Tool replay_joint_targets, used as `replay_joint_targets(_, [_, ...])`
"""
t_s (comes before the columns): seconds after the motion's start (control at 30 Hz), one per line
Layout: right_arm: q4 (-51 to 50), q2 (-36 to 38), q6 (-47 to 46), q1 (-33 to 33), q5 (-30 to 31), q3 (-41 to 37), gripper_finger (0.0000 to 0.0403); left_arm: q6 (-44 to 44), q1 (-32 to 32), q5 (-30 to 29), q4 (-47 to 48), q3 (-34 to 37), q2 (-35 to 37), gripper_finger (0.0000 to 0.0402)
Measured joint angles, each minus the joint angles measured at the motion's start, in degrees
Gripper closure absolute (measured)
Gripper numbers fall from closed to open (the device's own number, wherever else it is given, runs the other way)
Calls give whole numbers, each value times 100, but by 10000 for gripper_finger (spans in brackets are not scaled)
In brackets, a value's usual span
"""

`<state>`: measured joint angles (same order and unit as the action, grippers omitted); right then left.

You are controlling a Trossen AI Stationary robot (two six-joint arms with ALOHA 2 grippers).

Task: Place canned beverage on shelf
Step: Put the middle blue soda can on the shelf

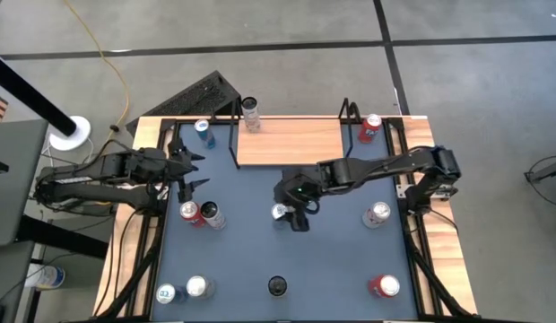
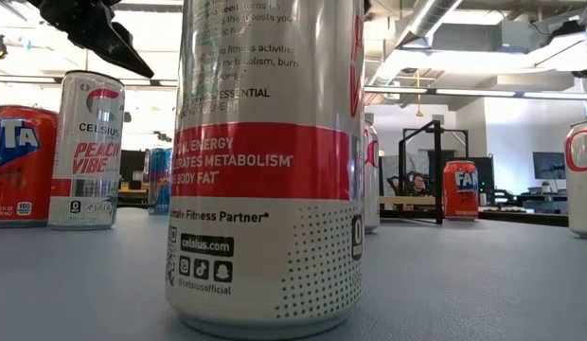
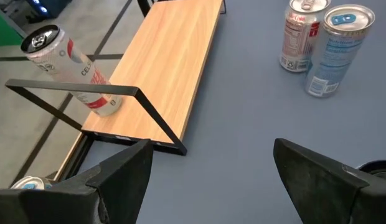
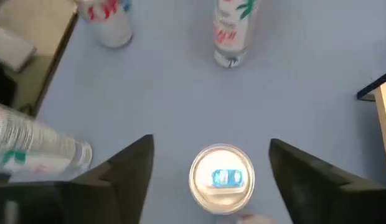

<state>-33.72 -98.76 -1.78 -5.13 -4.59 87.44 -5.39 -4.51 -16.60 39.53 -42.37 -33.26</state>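
right gripper [image 4: 211, 180]: fingers spread wide, one on each side of a can top, not pressing it; it sits over the middle of the table.
target can [image 4: 222, 177]: an upright silver can with a blue tab, directly beneath the right gripper and centred between its fingers; long axis vertical, so the fingers need only descend and close.
shelf [image 1: 287, 142]: a light-wood board with black wire ends, just beyond the right gripper toward the table's far edge; one can [image 1: 251, 114] already stands at its left end.
nearer arm: the right one by far; the target lies well apart from the left gripper.
left gripper [image 1: 190, 170]: fingers apart, holding nothing, waiting near the table's left side beside the shelf's left end.
table [image 1: 341, 269]: dark blue-grey top between wooden side rails.
count, grippers: two.
count, shelves: one.
count, cans: about eleven in the high view — one on the shelf, the target, and roughly nine others standing about the table; the tally is uncertain since the arms may hide some.
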Motion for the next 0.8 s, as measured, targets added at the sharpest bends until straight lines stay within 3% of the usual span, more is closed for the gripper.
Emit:
replay_joint_targets(0.23, [-315,-219,45,119,-177,-3,31,0,0,2,5,0,-85,79])
replay_joint_targets(0.8, [-368,-808,226,110,-174,2,29,0,0,0,22,0,-89,79])
